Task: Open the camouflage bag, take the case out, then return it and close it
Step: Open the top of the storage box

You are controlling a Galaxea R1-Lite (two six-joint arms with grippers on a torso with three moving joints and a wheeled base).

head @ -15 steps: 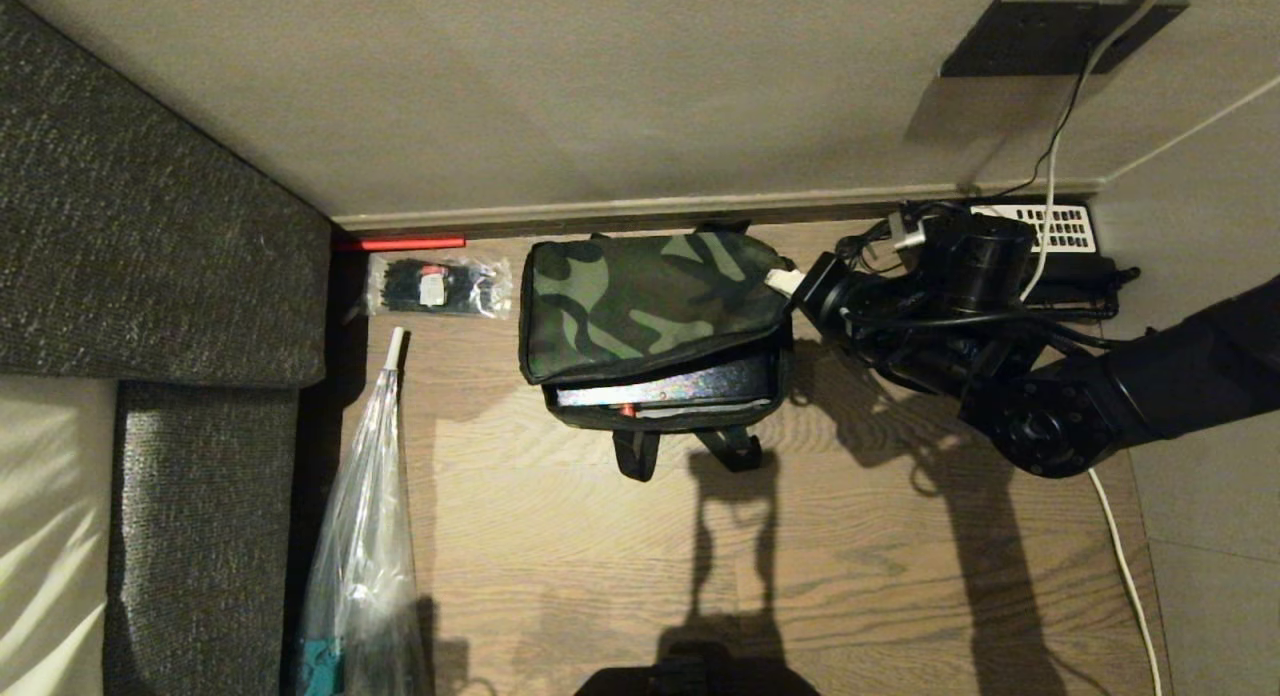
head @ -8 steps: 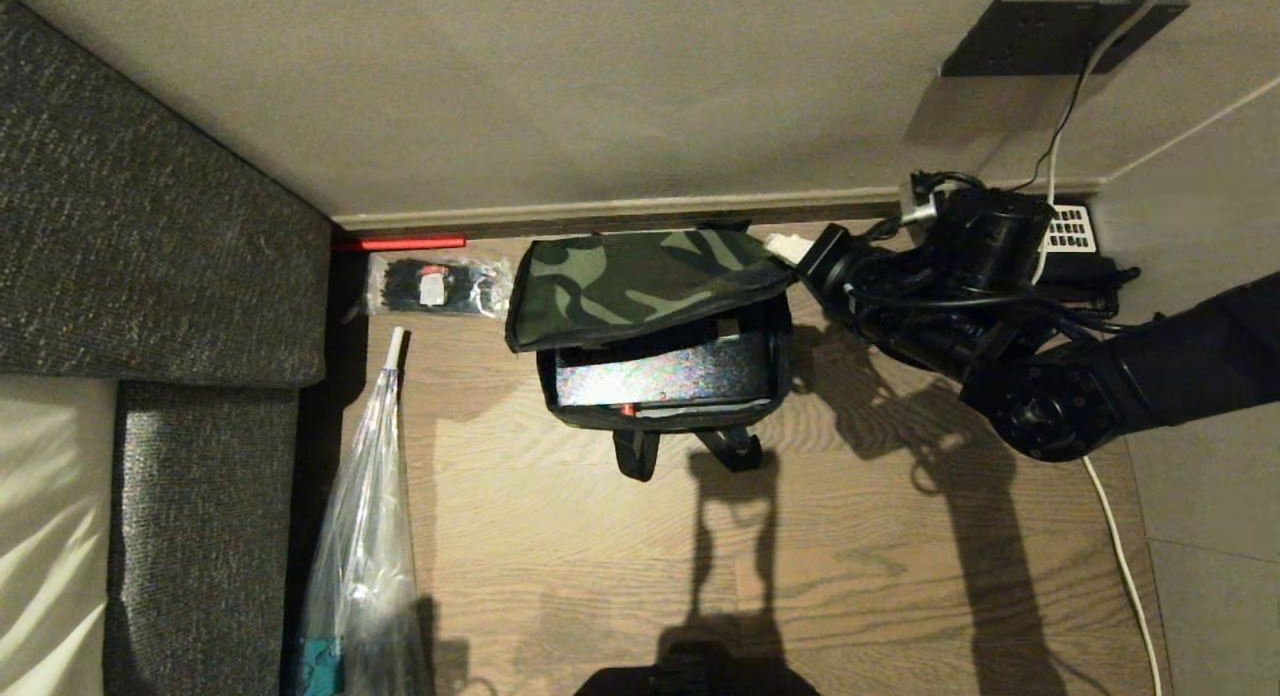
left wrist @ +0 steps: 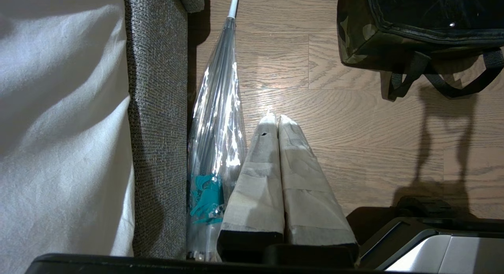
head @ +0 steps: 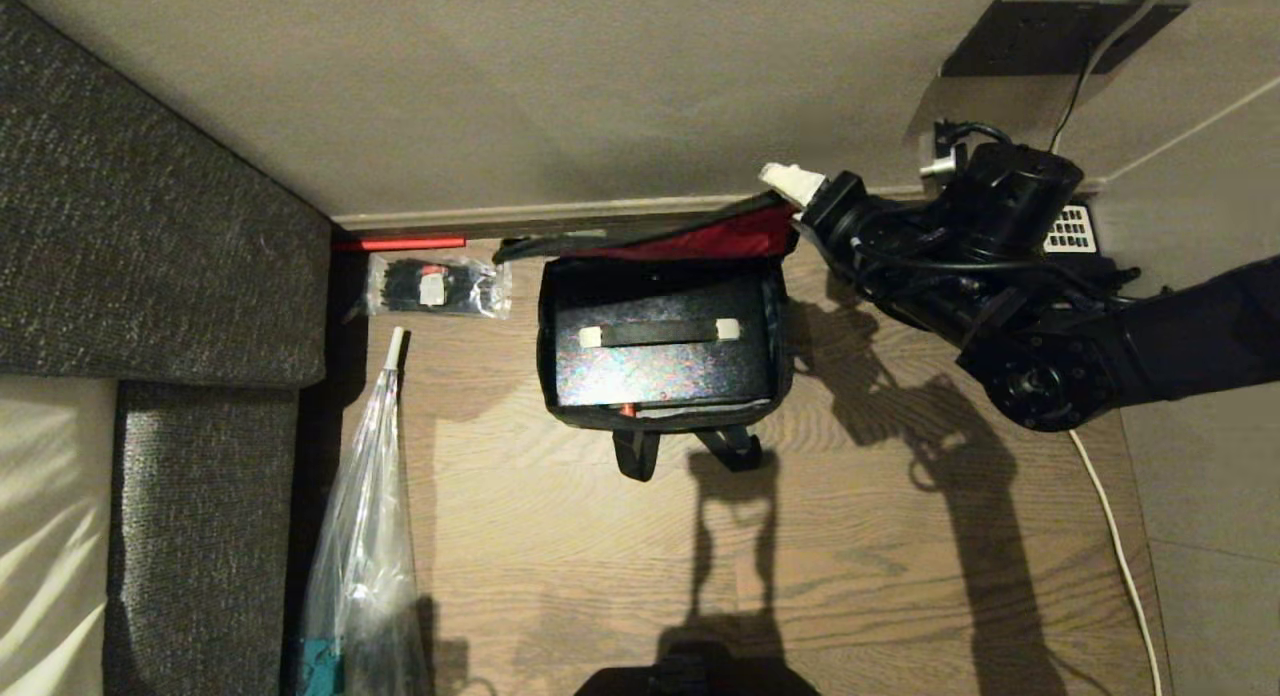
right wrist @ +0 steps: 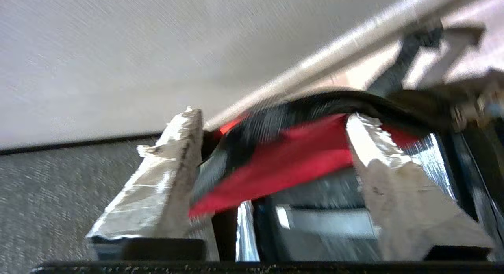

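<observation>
Left gripper (left wrist: 275, 120): parked near the robot, over the floor (head: 850, 536), its two taped fingers pressed together on nothing; no risk comes from it.
Umbrella (head: 365, 496): it lies on the left, apart from the bag, and is not in the way.
Camouflage bag (head: 780, 326): it stands on the floor by the far wall, the top open.
Case (head: 660, 361): it lies inside the bag, with the black handle up, not yet taken.
Lid (head: 700, 241): it stands up against the wall, red lining showing; with nothing holding it, it may fall forward over the case.
Right gripper (right wrist: 275, 163): at the lid's right far corner, fingers spread wide with the lid edge loose between them; a finger may snag the edge when it withdraws and drag the bag.
</observation>
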